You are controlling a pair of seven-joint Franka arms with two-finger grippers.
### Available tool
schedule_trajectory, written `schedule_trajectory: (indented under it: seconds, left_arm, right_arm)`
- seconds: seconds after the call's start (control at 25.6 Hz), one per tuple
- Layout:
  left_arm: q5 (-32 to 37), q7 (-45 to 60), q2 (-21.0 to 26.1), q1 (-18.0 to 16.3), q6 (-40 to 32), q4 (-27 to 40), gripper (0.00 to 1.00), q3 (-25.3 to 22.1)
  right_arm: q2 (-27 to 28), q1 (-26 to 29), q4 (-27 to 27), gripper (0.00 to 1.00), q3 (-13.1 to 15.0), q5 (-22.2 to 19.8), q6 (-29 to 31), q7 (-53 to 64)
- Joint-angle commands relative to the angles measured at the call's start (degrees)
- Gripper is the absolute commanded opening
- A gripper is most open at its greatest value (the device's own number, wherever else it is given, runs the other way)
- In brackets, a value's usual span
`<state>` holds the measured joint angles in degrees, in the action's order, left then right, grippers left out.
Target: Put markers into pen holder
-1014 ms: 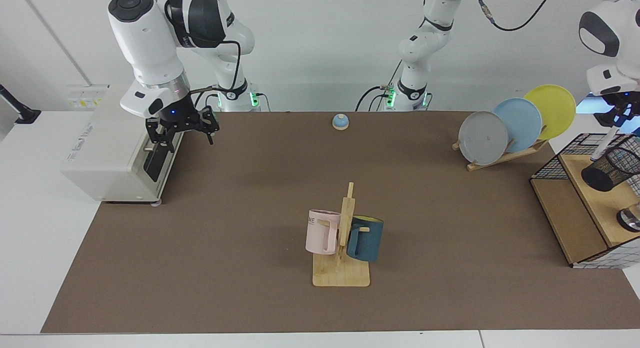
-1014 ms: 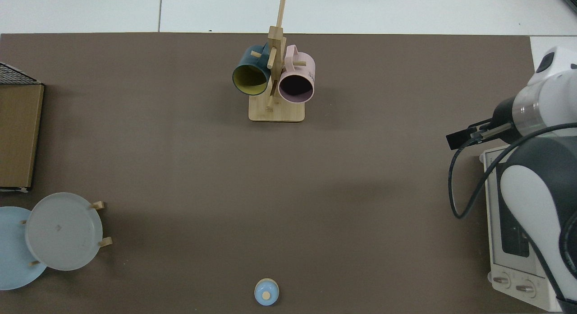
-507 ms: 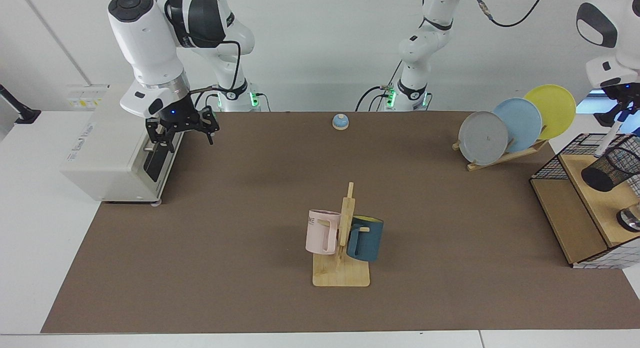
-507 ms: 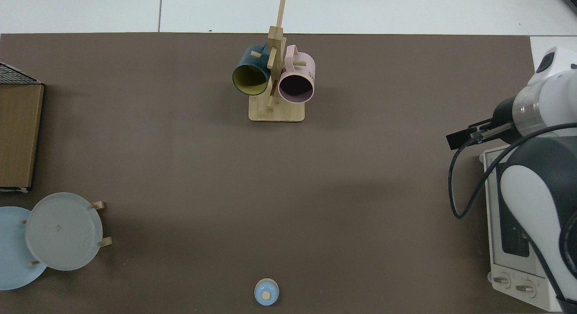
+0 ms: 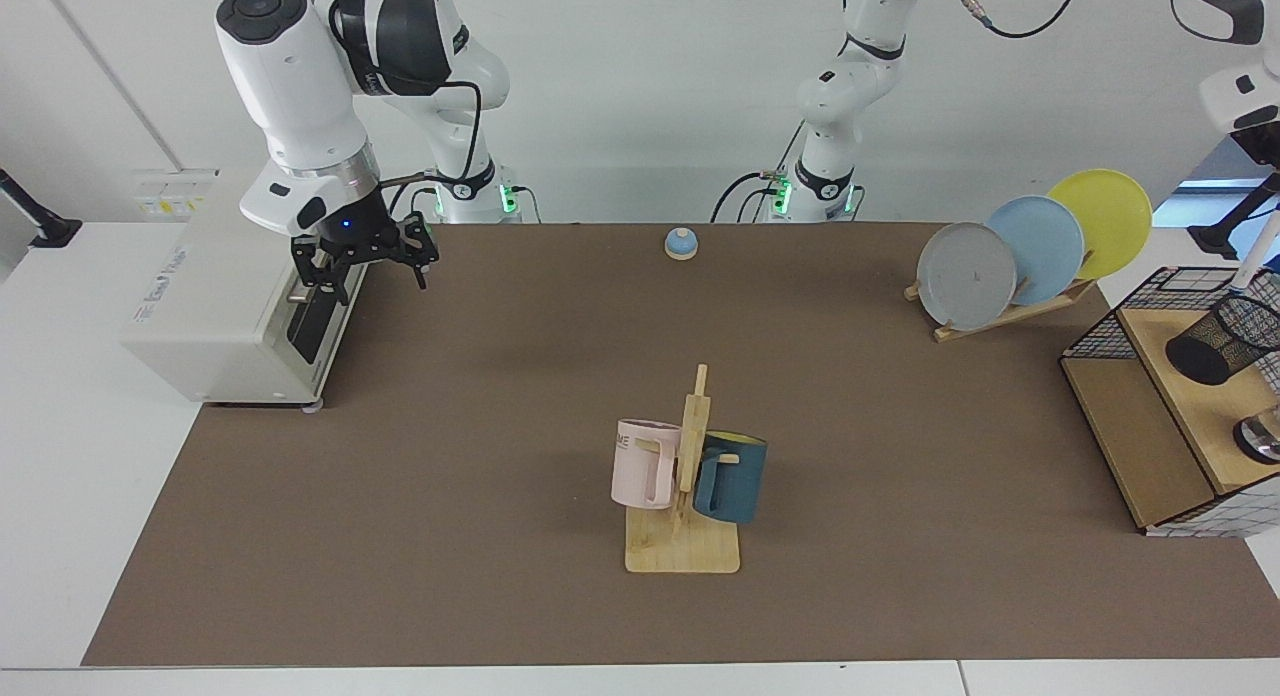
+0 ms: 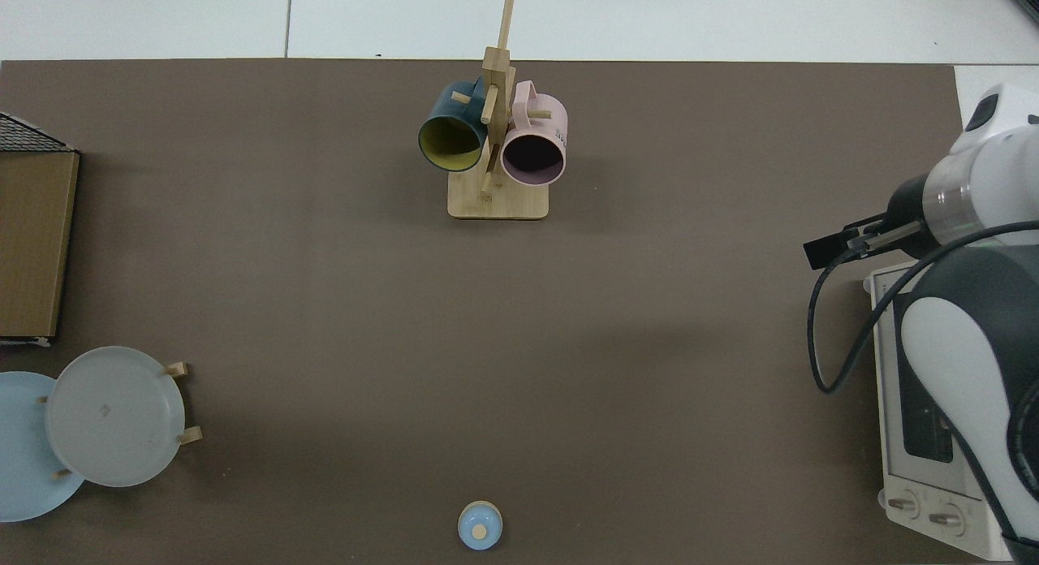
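The white marker (image 5: 1255, 248) hangs tilted in the air at the far right of the facing view. My left gripper (image 5: 1270, 181) is shut on its upper end, partly cut off by the picture's edge. The marker's lower tip is just above the rim of the black mesh pen holder (image 5: 1225, 341). The holder stands on the wooden top shelf of the wire basket (image 5: 1110, 328). My right gripper (image 5: 365, 261) waits open and empty beside the white appliance (image 5: 225, 306) at the back left. The top view shows neither marker nor holder.
A wooden mug rack (image 5: 685, 536) with a pink and a dark blue mug stands mid-table. A plate rack (image 5: 1000, 266) holds three plates next to the basket. A small blue bell (image 5: 681, 243) sits at the back edge. A glass object (image 5: 1262, 438) shares the shelf.
My left gripper has risen and moved toward the right edge of the facing view, carrying the marker up from beside the holder to its mouth. The right arm has not moved.
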<state>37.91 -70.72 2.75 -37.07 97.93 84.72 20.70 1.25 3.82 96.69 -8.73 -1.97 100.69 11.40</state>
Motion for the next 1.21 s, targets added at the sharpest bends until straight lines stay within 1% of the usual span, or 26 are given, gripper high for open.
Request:
schedule_trajectory:
  seconds: [0.0, 0.08, 0.27, 0.35, 0.7, 1.01, 1.05, 1.13, 1.17]
  left_arm:
    - [-0.65, -0.56, 1.03, -0.28, 1.82, -1.57, 0.00, -0.22]
    - [-0.65, -0.56, 1.64, -0.72, 3.58, -1.57, 0.00, -0.40]
    - [0.05, -0.91, 5.24, -1.16, 8.06, -1.57, 0.00, -0.75]
    - [0.40, -0.83, 6.03, -1.16, 8.68, -1.57, 0.00, -0.75]
    - [0.14, -0.39, 5.68, -1.16, 7.80, -0.87, 0.00, -0.75]
    - [-0.03, 1.02, 6.21, -1.42, 8.86, 2.55, 0.00, -0.75]
    - [-0.12, 1.11, 6.21, -1.60, 8.86, 2.56, 0.09, -0.75]
    - [-0.30, 1.20, 6.21, -1.60, 8.77, 2.73, 0.59, -0.75]
    - [-0.47, 1.37, 6.21, -1.60, 8.68, 2.73, 1.00, -0.75]
  right_arm:
    - [-0.90, -0.04, 0.78, 1.00, 0.38, -0.41, -0.68, 1.78]
    - [-0.90, -0.04, 0.69, 1.00, 0.38, -0.41, -0.68, 1.78]
    - [-0.90, 0.13, 0.78, 1.00, 0.38, -0.41, -0.76, 1.78]
    - [-0.90, -0.22, 0.69, 1.00, 0.38, -0.41, -0.68, 1.69]
    - [-0.90, -0.13, 0.78, 1.00, 0.38, -0.41, -0.94, 1.78]
    - [-0.90, -0.13, 0.78, 1.00, 0.38, -0.41, -0.94, 1.78]
    - [-0.98, -0.13, 0.78, 1.00, 0.38, -0.41, -0.94, 1.78]
    - [-0.99, -0.13, 0.78, 1.00, 0.38, -0.41, -0.94, 1.78]
    - [-0.99, -0.13, 0.78, 1.00, 0.38, -0.41, -0.94, 1.78]
